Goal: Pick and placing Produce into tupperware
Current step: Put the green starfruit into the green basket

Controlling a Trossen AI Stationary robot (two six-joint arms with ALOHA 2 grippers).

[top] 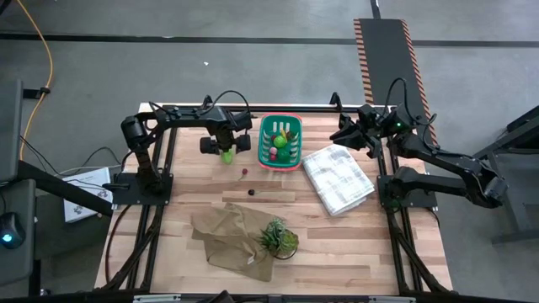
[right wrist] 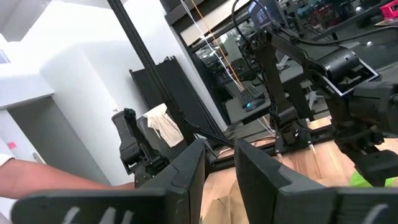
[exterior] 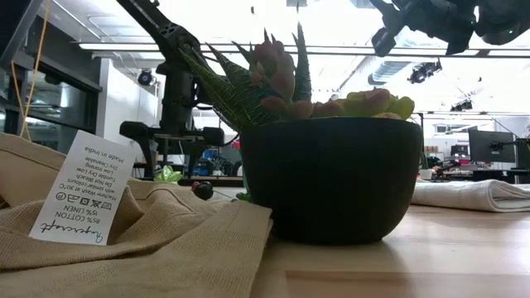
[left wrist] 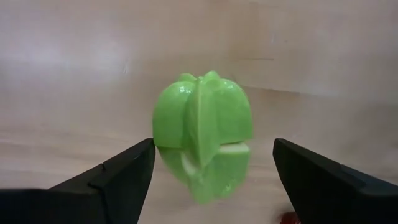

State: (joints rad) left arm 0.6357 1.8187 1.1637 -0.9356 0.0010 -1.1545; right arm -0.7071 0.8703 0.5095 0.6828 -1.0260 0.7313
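your left gripper hangs with jaws released wide on either side of a green fruit on the worktop, just beside the basket, which already holds some produce. you look to be at the pick: lower, centre, clench, then lift it across. right gripper waits raised beyond the cloth, jaws nearly clenched on nothing

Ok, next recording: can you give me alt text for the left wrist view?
A light green toy fruit sits on the pale wooden table, framed between the two dark fingers of the open left end effector, which stand on either side of it. A sliver of something red shows at the picture's edge.
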